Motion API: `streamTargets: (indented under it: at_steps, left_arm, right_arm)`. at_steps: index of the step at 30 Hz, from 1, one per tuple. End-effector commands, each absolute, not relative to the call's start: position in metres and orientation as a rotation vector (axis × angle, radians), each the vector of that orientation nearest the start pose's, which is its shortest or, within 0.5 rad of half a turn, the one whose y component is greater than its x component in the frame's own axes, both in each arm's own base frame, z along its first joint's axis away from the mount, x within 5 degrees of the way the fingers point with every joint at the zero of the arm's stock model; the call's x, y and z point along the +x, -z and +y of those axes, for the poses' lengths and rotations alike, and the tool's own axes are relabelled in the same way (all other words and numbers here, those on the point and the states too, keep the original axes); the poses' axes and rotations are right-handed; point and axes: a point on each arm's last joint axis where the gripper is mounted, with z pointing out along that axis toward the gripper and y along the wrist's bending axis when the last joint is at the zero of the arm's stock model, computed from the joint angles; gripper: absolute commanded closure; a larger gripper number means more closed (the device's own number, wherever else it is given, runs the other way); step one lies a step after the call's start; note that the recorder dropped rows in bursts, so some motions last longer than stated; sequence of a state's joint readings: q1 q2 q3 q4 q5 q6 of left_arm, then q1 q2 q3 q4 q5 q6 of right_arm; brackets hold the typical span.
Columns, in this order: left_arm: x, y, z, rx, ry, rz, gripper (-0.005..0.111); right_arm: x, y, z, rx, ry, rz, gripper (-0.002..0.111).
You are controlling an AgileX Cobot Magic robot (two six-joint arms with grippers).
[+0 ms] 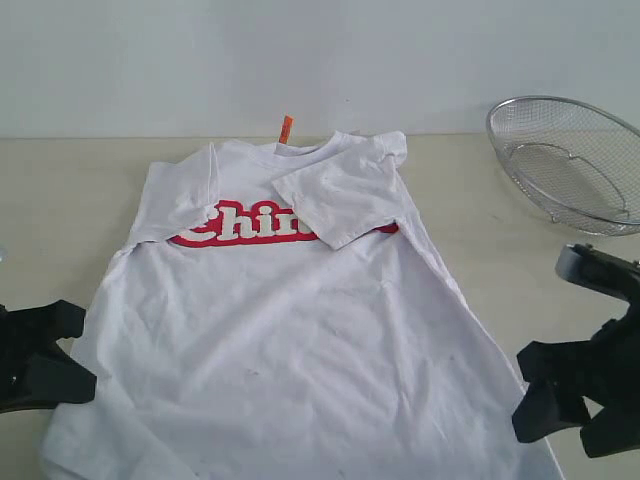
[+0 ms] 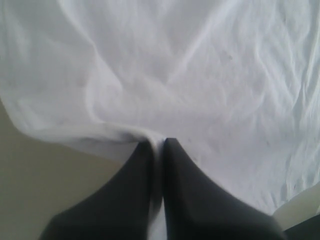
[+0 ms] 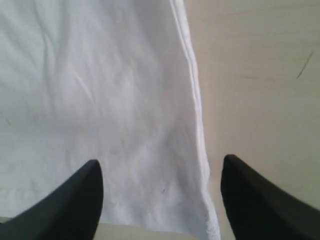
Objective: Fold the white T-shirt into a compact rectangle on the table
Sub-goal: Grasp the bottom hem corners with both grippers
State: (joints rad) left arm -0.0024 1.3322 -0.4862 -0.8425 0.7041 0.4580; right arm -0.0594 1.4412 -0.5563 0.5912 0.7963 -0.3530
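Observation:
The white T-shirt [image 1: 300, 330] lies flat on the table [image 1: 60, 180], collar and orange tag [image 1: 287, 128] at the far side. Both sleeves are folded inward, and the right one [image 1: 340, 200] covers part of the red lettering [image 1: 240, 226]. My left gripper [image 1: 80, 350] [image 2: 157, 142] is at the shirt's lower left edge, shut on a pinch of white cloth [image 2: 125, 135]. At the lower right corner, my right gripper [image 1: 522, 392] [image 3: 161, 161] stands open over the shirt's side seam [image 3: 197, 115], with nothing pinched between its fingers.
A round wire-mesh basket [image 1: 570, 165] sits tilted at the back right of the table. Bare beige table shows left of the shirt [image 2: 30, 175] and right of its seam [image 3: 260, 90].

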Motion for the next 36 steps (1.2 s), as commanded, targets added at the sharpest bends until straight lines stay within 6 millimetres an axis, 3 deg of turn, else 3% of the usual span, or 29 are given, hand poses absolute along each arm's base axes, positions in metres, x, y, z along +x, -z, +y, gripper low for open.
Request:
streamTargets:
  at_steps: [1, 14, 30, 36]
  left_arm:
    - [0.191, -0.176, -0.046, -0.226, 0.773, 2.790, 0.102]
    - [0.192, -0.176, -0.046, -0.223, 0.768, 2.787, 0.102]
    - [0.192, -0.176, -0.046, -0.223, 0.768, 2.787, 0.102]
    - [0.192, -0.176, -0.046, -0.223, 0.768, 2.787, 0.102]
  right_arm:
    - [0.202, -0.152, 0.023, 0.205, -0.621, 3.053, 0.049]
    - [0.205, -0.126, 0.023, 0.255, -0.636, 3.164, 0.049]
    - [0.206, -0.099, 0.035, 0.282, -0.908, 3.238, 0.049]
    - [0.205, -0.088, 0.035, 0.312, -0.913, 3.273, 0.053]
